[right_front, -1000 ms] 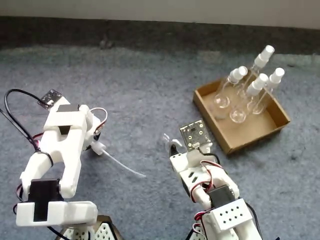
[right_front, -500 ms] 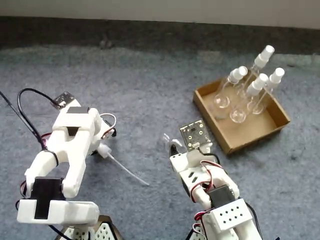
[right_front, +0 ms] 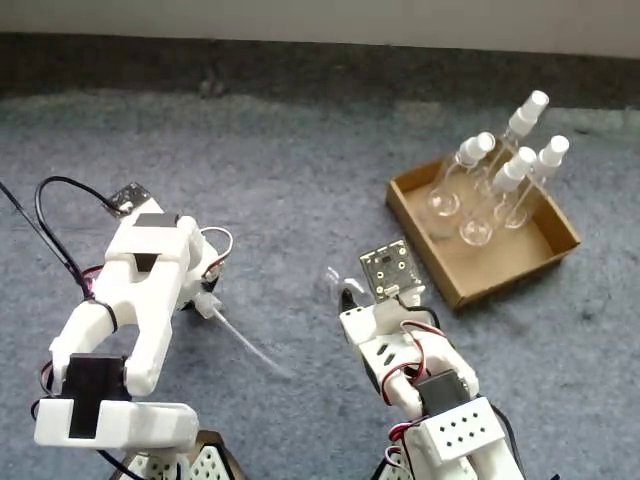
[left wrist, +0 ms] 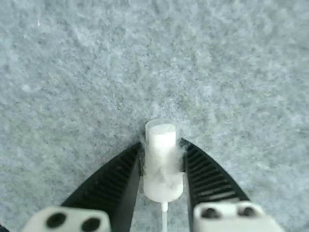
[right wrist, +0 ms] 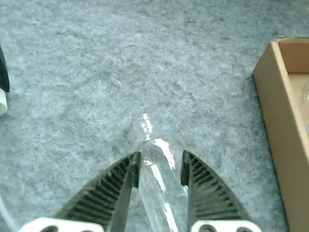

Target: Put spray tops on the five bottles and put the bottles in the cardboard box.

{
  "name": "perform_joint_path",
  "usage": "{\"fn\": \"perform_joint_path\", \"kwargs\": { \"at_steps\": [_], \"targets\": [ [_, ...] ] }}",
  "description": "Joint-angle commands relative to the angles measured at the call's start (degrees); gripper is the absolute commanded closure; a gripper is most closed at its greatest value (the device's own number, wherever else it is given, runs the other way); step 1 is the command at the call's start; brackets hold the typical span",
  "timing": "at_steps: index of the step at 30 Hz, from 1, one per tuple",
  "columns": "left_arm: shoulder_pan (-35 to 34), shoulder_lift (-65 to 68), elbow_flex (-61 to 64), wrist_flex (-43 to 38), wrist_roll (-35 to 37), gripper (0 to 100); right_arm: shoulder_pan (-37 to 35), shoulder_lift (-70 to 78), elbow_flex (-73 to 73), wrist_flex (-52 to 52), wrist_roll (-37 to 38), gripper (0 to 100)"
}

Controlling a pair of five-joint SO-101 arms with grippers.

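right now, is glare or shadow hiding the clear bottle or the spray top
Right wrist view: white glints streak the bottle, though its outline reads. Left wrist view: the spray top is evenly lit, no glare. High view: soft light, faint shadows.

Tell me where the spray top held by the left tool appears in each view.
High view: spray top, left of centre, thin tube trailing rightward.
Left wrist view: centre, clamped in the left tool.
Right wrist view: a white bit at the edge, perhaps it; cannot tell.
Shared landmark: grey carpet.
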Motion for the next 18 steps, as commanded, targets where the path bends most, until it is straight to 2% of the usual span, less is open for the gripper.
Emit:
{"fn": "perform_joint_path", "kwargs": {
  "at_steps": [1,3,13,18],
  "targets": [
    [0.92,-2.07,-0.84,0.18,-0.79,96,0.66,-0.66,-0.57,-1.63,-0.09,88.9],
    [1.1,-2.24,-0.92,0.18,-4.13,96,0.66,-0.66,-0.57,-1.63,-0.09,88.9],
    [0.84,-1.63,-11.65,0.18,-41.67,96,0.66,-0.66,-0.57,-1.63,-0.09,88.9],
    [0.92,-1.54,-13.93,0.09,-53.8,95,0.57,-0.66,-0.57,-1.63,-0.09,88.9]
  ]
}}
